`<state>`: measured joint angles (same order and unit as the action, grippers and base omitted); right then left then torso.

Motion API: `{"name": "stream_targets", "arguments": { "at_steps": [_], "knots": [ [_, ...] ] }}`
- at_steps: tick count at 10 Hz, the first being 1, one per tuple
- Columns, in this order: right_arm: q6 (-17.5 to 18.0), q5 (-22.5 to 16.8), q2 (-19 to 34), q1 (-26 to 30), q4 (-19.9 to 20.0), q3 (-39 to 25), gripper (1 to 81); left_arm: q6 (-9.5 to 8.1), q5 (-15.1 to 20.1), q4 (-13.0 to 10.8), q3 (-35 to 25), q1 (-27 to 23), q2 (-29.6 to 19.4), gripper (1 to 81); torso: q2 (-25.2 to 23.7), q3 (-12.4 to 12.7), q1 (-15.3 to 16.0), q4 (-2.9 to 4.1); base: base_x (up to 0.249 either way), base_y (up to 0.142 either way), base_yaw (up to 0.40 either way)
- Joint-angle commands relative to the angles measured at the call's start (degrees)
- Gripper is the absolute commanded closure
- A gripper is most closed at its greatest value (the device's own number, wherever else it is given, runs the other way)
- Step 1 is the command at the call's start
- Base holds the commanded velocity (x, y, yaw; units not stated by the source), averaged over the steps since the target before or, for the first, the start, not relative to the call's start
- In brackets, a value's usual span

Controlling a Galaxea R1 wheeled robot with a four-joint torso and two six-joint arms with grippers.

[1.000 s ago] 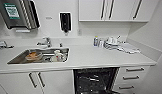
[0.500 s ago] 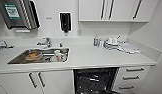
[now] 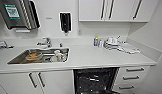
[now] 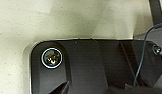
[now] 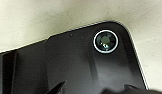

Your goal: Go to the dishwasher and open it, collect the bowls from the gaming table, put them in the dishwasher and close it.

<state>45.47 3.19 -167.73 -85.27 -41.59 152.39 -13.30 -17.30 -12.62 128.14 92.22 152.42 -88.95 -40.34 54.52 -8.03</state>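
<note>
One dishwasher [image 3: 94,80] open under the white counter [image 3: 97,57], right of the sink [image 3: 39,55], dark racks showing. Can't tell either gripper's state; wrist cams show speckled floor.

Ahead of me runs a white counter [image 3: 97,58] with a steel sink [image 3: 17,60] set into it at the left. Inside the sink I see an orange dish [image 3: 32,55] and some pale crockery [image 3: 57,55]. A tap [image 3: 45,42] stands behind the sink. On the wall hang a paper dispenser [image 3: 18,13] and a dark soap dispenser [image 3: 65,22]. White cupboards [image 3: 114,10] hang at upper right. Bottles [image 3: 97,41] and a heap of white dishes [image 3: 113,43] sit near the back of the counter, with a cloth [image 3: 129,47] beside them. Drawers [image 3: 133,75] sit at lower right, cupboard doors [image 3: 34,81] under the sink.
</note>
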Motion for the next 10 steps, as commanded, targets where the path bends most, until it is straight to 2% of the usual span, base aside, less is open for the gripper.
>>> {"name": "stream_targets", "arguments": {
  "at_steps": [1, 3, 4, 5, 7, 10],
  "knots": [
    [-0.3, -2.4, 0.18, 1.55, -1.38, 1.67, 1.0, 0.12, 3.32, 0.14, 3.61, -1.29, 1.66, 1.0, 0.0, 0.0, 0.0, 0.0, 0.0, 0.0, 0.0],
    [-0.12, -3.37, -1.23, 1.46, -1.03, 2.37, 1.0, 0.12, 3.59, 1.81, 4.14, -1.21, 2.02, 1.0, 0.0, 0.0, 0.0, 0.0, 0.0, 0.0, 0.0],
    [0.32, -3.37, -2.02, 1.63, -0.86, 4.13, 1.0, 0.12, 3.59, 1.72, 4.14, -1.21, 2.02, 1.0, 0.0, 0.0, 0.0, 0.0, 0.0, 0.0, 0.0],
    [0.32, -3.37, -2.89, 1.46, -0.68, 5.61, 1.0, 0.12, 3.59, 1.72, 4.14, -1.21, 2.19, 1.0, 5.73, 0.02, -3.69, 0.0, 0.0, 0.0, 0.0],
    [0.23, -3.55, -4.3, 1.55, -0.59, 7.64, 1.0, 0.2, 3.85, 1.46, 5.36, -1.21, 3.24, 1.0, 6.23, 0.02, -4.06, 0.0, 0.0, 0.0, 0.0],
    [0.41, -3.63, -4.92, 1.37, -0.51, 8.26, 1.0, 0.29, 6.04, 0.93, 16.24, -1.38, 9.82, 1.0, 11.48, 0.02, -7.45, 0.0, 0.0, 0.0, 0.0]
  ]
}}
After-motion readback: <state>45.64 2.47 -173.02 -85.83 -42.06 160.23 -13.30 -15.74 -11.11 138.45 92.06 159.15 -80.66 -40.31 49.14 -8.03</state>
